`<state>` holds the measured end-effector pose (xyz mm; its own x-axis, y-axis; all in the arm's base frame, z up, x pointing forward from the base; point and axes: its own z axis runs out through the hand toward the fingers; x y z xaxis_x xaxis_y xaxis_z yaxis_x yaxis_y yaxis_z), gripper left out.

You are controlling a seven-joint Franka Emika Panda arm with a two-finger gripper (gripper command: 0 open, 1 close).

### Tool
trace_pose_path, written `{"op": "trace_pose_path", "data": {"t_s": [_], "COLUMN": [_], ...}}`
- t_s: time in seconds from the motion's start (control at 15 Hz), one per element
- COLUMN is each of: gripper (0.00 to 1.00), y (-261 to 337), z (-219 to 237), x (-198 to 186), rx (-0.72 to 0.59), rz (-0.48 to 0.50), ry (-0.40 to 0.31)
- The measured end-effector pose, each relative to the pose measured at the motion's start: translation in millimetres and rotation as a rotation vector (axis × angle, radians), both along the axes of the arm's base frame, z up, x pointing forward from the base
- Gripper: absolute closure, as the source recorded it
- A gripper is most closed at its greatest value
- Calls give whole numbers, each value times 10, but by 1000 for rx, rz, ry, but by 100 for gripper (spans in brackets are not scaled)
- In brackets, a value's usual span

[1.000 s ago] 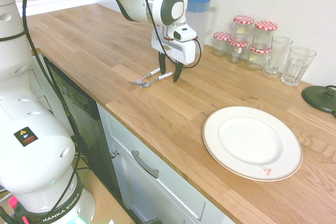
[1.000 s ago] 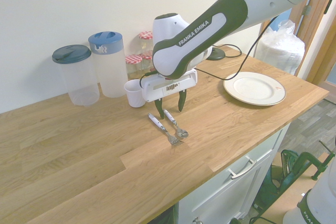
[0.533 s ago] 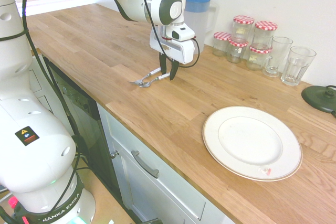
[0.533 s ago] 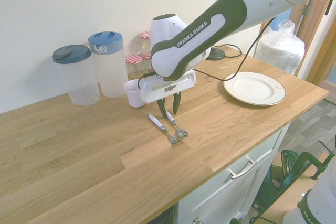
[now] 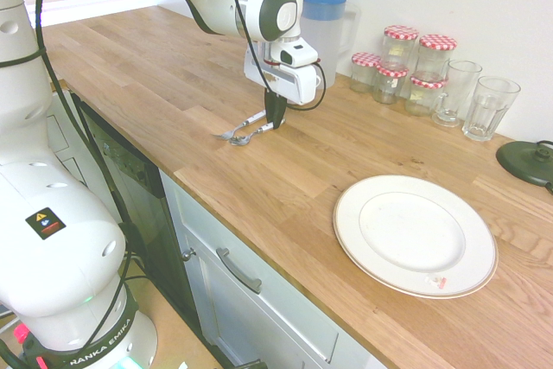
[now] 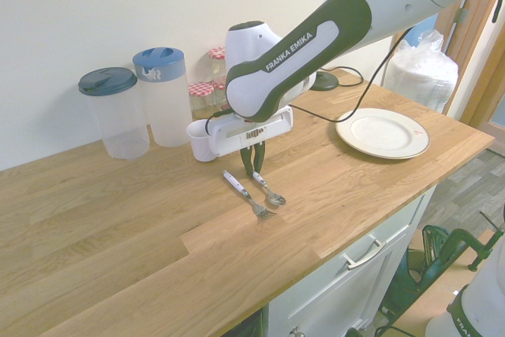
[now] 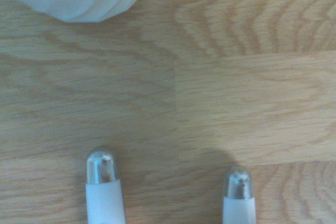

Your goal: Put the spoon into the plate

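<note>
Gripper [image 6: 253,173]: fingers drawn nearly together at spoon's handle end; firm grip cannot be told. Spoon [image 6: 272,196]: white handle, metal bowl, directly below fingertips, on wooden counter [image 6: 150,226]. Fork [image 6: 251,198]: just beside gripper. Plate [image 6: 383,132]: white, round, well apart from gripper.

Got to love a simple little spoon [image 6: 274,198] like this: shiny metal at the bowl, whitish along the handle, with a silvery cap on the end. Lies on the wooden worktop [image 5: 346,153], with bowl aimed roughly toward the front edge and handle running back from there. Can't really tell which way up, tbh. Then, well apart from that, see a plate [image 5: 415,235], big, round and white, with a thin darker line round the rim and a small reddish mark near the edge. Sits flat, right way up.
</note>
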<state>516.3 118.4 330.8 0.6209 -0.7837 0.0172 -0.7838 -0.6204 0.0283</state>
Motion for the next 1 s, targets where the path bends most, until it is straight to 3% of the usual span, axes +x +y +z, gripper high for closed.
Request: {"op": "trace_pose_path", "data": {"t_s": [0.33, 0.67, 1.0], "gripper": [100, 100, 100], "y": [-87, -541, -1787], "z": [34, 652, 912], "x": [18, -12, -220], "rx": [27, 40, 35], "rz": [-31, -50, -71], "ry": [0, -66, -61]}}
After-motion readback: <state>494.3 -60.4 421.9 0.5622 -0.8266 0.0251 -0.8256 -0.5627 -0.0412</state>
